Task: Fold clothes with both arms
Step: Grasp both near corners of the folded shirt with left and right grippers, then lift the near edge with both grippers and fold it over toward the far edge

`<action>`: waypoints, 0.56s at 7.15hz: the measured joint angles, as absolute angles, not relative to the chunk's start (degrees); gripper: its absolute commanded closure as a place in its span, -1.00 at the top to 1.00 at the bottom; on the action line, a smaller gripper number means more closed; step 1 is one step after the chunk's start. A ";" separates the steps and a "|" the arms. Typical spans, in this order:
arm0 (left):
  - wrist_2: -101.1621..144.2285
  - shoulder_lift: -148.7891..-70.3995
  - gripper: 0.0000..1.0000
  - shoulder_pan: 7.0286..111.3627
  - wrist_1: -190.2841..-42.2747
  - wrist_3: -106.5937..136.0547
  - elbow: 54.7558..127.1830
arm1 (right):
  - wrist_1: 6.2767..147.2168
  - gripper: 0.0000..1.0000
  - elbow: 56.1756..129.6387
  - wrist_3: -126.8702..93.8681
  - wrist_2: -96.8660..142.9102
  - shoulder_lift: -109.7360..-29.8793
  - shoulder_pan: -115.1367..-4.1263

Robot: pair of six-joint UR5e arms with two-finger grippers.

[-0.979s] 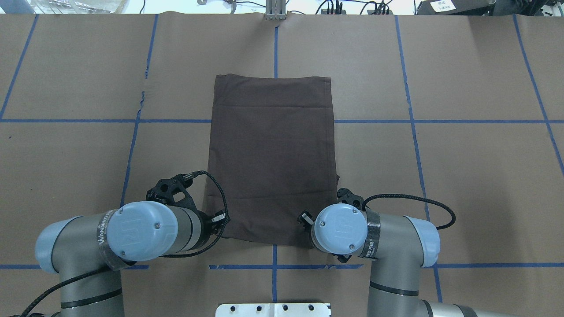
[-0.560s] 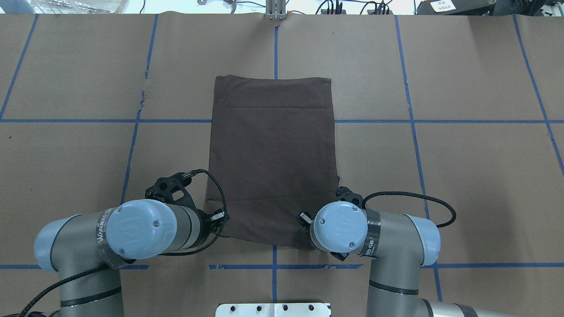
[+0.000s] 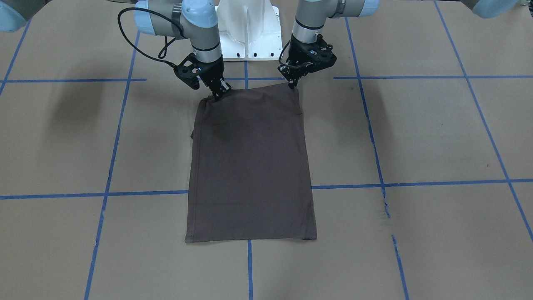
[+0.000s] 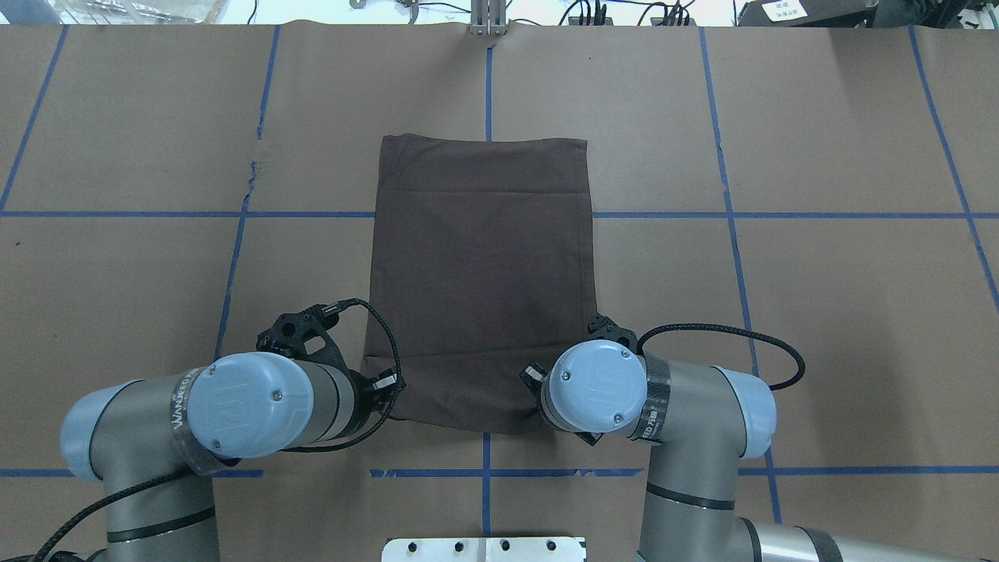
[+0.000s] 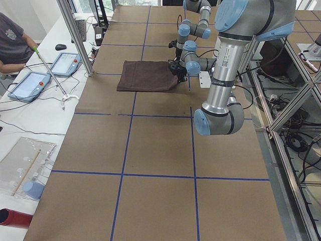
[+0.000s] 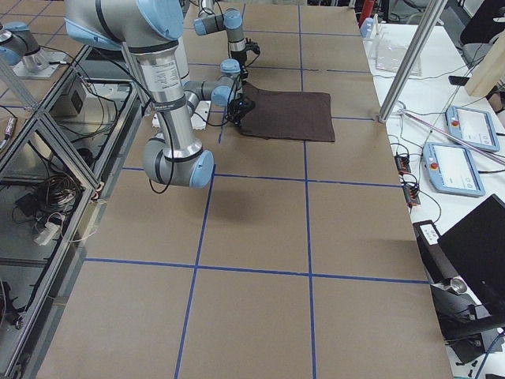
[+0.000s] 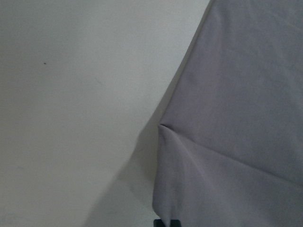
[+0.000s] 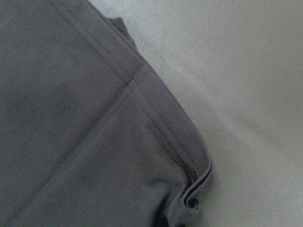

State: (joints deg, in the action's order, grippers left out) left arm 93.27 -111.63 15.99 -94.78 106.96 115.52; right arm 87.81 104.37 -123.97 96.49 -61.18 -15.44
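Observation:
The dark brown-grey T-shirt [image 3: 250, 166] lies folded into a tall rectangle on the brown paper table [image 3: 416, 137]; it also shows in the overhead view [image 4: 480, 273]. My left gripper [image 3: 293, 86] is shut on the shirt's near corner on the front view's right. My right gripper [image 3: 217, 97] is shut on the other near corner. Both corners are raised a little off the table. The left wrist view shows the pinched cloth [image 7: 227, 142] running up from the bottom edge, and the right wrist view shows a hemmed corner [image 8: 156, 142]. In the overhead view the wrists hide the fingers.
The white pedestal base [image 3: 249, 33] stands just behind the shirt's near edge. Blue tape lines [image 4: 488, 78] grid the table. A metal post [image 5: 75, 35], tablets [image 5: 30, 85] and a seated person [image 5: 12, 42] are at the far side, off the paper.
My right arm has moved forward and slightly inward with its corner. The shirt's near edge has barely moved. My left arm has barely moved.

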 measured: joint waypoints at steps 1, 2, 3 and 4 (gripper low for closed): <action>93.31 -111.63 -1.00 15.99 -94.79 106.96 115.67 | 87.74 -1.00 104.43 -123.94 96.50 -61.03 -15.59; 93.33 -111.51 -1.00 15.99 -94.75 106.96 116.16 | 87.65 -1.00 105.06 -123.87 96.81 -61.13 -15.78; 93.34 -111.42 -1.00 15.73 -94.67 106.98 116.89 | 87.54 -1.00 106.38 -123.63 98.15 -61.64 -16.06; 93.60 -111.38 -1.00 15.18 -94.59 107.04 117.51 | 87.43 -1.00 108.10 -123.35 99.79 -62.61 -16.17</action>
